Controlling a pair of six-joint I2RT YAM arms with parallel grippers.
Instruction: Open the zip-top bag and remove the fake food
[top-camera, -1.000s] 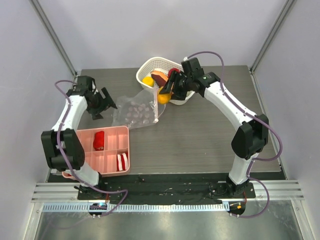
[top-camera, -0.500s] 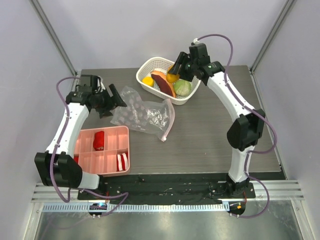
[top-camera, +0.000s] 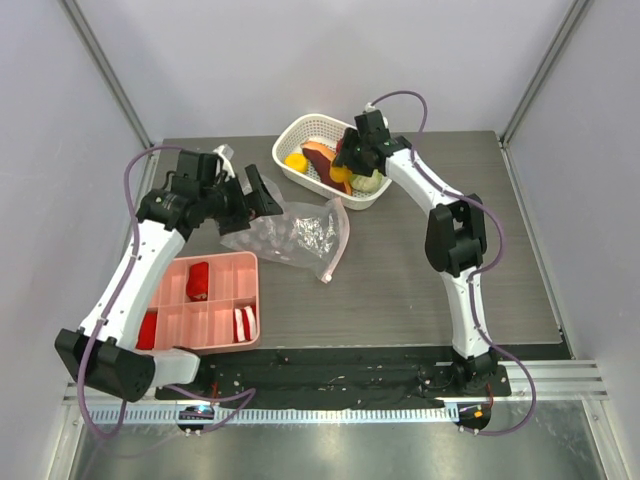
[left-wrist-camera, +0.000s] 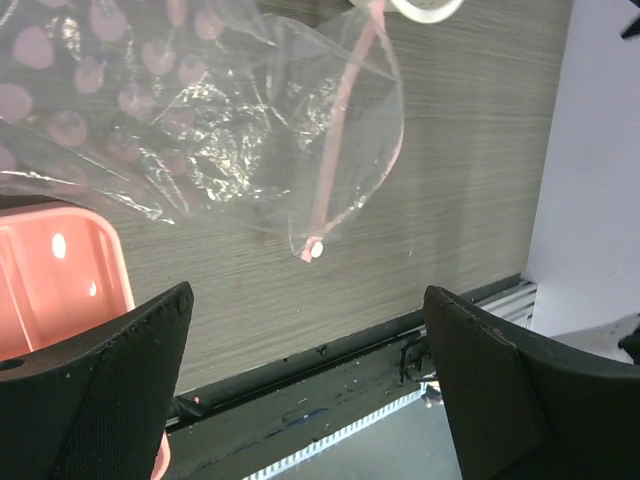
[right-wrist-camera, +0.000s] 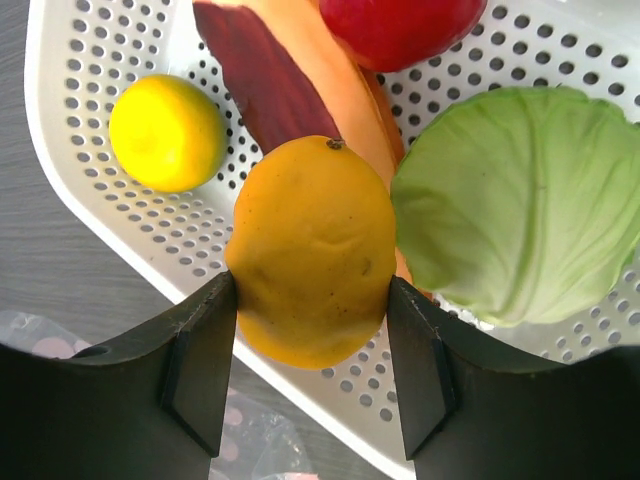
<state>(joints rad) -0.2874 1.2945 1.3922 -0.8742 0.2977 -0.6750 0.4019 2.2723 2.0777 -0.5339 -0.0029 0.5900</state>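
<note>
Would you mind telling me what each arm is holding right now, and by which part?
The right jaws clamp the yellow-orange fruit by its opposite sides, over the white basket. The left jaws are open and hold nothing.

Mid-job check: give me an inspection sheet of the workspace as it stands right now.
Surface: grey wood-grain table, no spills seen.
Job's things: zip-top bag lies crumpled, mouth looks open, no food seen inside. Yellow fruit, orange-brown wedge, red fruit and green ball sit in the white basket.
Clutter: pink tray holding a red piece and a red-white piece.
Grippers: left gripper open beside the bag, holding nothing. Right gripper shut on the yellow-orange fruit, over the basket.
Cables: purple cable looped along each arm.
Surroundings: pale walls, metal rail at the near edge.
</note>
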